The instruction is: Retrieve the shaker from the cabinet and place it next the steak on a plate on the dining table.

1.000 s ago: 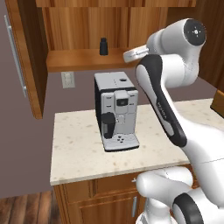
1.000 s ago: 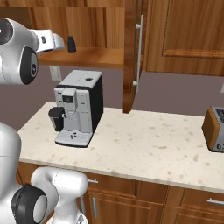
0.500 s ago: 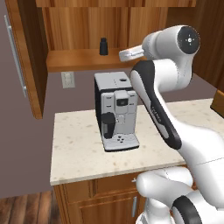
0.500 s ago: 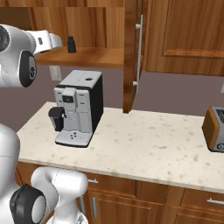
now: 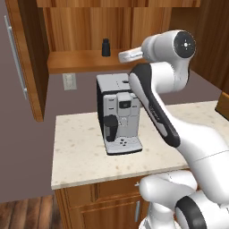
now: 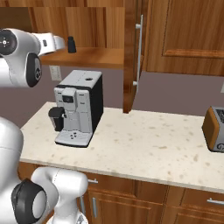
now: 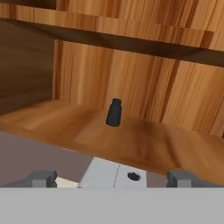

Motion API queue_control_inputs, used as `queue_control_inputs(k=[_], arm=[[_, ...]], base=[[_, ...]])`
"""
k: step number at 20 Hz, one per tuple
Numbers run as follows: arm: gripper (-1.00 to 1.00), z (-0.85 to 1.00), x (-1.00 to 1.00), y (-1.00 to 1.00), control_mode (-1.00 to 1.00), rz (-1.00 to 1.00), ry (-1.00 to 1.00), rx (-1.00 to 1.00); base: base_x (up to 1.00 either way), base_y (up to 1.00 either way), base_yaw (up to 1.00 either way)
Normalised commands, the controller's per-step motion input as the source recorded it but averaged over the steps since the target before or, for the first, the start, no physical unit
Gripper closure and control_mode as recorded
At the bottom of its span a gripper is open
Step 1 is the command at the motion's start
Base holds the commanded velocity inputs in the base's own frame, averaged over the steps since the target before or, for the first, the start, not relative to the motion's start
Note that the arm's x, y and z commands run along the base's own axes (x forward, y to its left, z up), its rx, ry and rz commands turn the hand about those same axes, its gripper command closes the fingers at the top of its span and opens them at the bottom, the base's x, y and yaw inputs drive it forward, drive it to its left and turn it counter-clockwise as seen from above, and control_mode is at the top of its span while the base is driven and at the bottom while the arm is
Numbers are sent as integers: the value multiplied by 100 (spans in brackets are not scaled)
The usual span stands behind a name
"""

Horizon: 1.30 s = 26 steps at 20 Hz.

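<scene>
A: Left base view first. The shaker [image 5: 106, 47] stands upright on the lower shelf of the open cabinet [image 5: 85, 31], toward the back, above the coffee machine [image 5: 119, 113]. The arm's wrist reaches in from the right at shelf height, well short of it.

B: What worries you there?

A: The reach passes right over the machine's top. If the hand dips on the way in, I'd expect it to clip that top or the shelf's front edge.

B: And the right base view?

A: The same shaker [image 6: 71, 44] sits just beyond the white wrist, with the open door [image 6: 132, 57] hanging on the far side. The shaker is small and narrow, so a sideways nudge from the hand would probably tip it or push it against the back panel.

B: Does the hand view settle the grip?

A: The fingers [image 7: 183, 178] show as two grey tips at the bottom corners, spread wide with nothing between them. The shaker [image 7: 113, 112] is ahead, near centre and slightly left, apart from them.

B: So the risk?

A: Closing early would catch air. Going in off-centre, one tip could strike the shaker before the other and knock it over. The shelf above leaves limited headroom too, I think.
</scene>
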Motion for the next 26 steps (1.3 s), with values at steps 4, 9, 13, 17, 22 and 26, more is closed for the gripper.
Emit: queue_control_inputs(k=[4,9,13,17,22,26], arm=[[-100,0,28,0,-100,0,11,1],[-100,0,37,0,-100,0,0,0],[-100,-7,34,0,-100,0,0,0],[-100,-14,37,0,-100,0,0,0],[-100,-12,41,0,-100,0,0,1],[-100,-11,45,0,-100,0,1,5]], base=[[0,0,0],[0,0,0],[0,0,0],[0,0,0],[0,0,0],[0,0,0]])
